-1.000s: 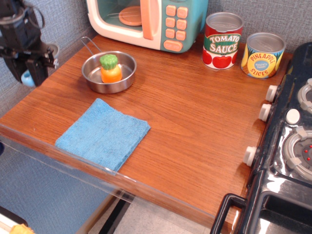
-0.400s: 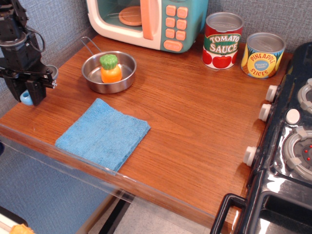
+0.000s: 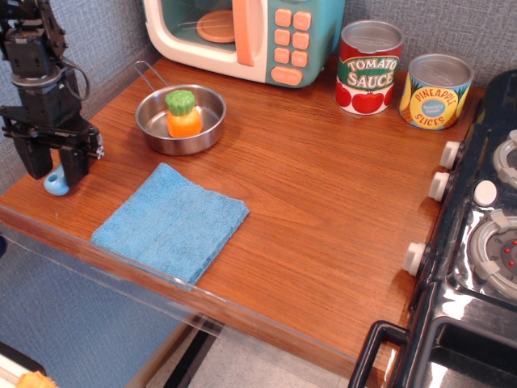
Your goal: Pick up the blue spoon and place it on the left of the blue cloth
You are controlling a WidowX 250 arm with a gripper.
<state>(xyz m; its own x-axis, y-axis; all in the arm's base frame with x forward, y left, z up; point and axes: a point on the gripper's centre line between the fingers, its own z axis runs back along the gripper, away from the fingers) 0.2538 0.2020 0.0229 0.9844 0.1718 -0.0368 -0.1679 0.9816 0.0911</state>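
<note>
The blue spoon (image 3: 56, 183) shows only as a light-blue handle end between my gripper's fingers, low at the table surface near the left edge. Its grey bowl is hidden behind the gripper. My gripper (image 3: 55, 168) points straight down and is open around the spoon. The blue cloth (image 3: 170, 221) lies flat and folded near the front edge, to the right of the gripper with a gap of bare wood between them.
A steel pan (image 3: 153, 125) holding a toy carrot (image 3: 183, 114) sits behind the cloth. A toy microwave (image 3: 242, 36) stands at the back, with a tomato sauce can (image 3: 369, 68) and a pineapple can (image 3: 436, 91) to its right. A toy stove (image 3: 477, 242) fills the right side.
My gripper has come down and forward with the spoon, from above the back left of the table to the table surface left of the cloth.
</note>
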